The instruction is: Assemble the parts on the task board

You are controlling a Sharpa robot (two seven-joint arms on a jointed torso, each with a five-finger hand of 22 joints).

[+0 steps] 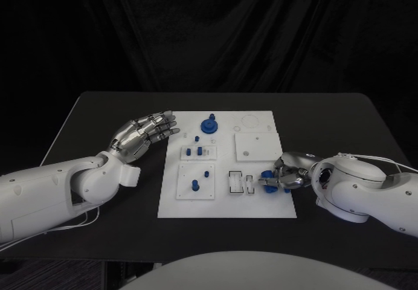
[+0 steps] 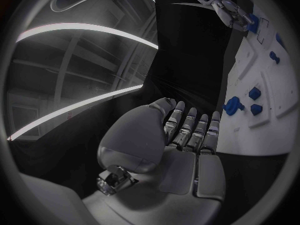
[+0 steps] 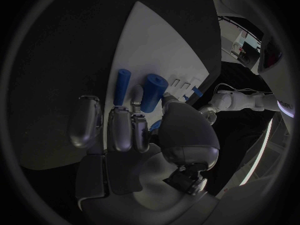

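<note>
While the right hand (image 1: 283, 179) pinches a blue peg (image 3: 152, 92) at the task board (image 1: 261, 205) edge, around 4 o'clock from its centre, a second blue peg (image 3: 121, 87) lies just beside it. Risk: fingers could knock that neighbour, or the pinched peg could tilt and jam off its slot. Left hand (image 1: 142, 135) hovers spread, holding nothing, at the board's 10 o'clock edge on the table (image 1: 104, 109); it can't steady anything from there.

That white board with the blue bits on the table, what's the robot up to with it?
It is assembling parts on the task board. The right hand holds a blue part at the board's right edge, by the slots there. The left hand hovers empty at the board's left edge, fingers apart. Other blue pieces already stand on the board.
</note>
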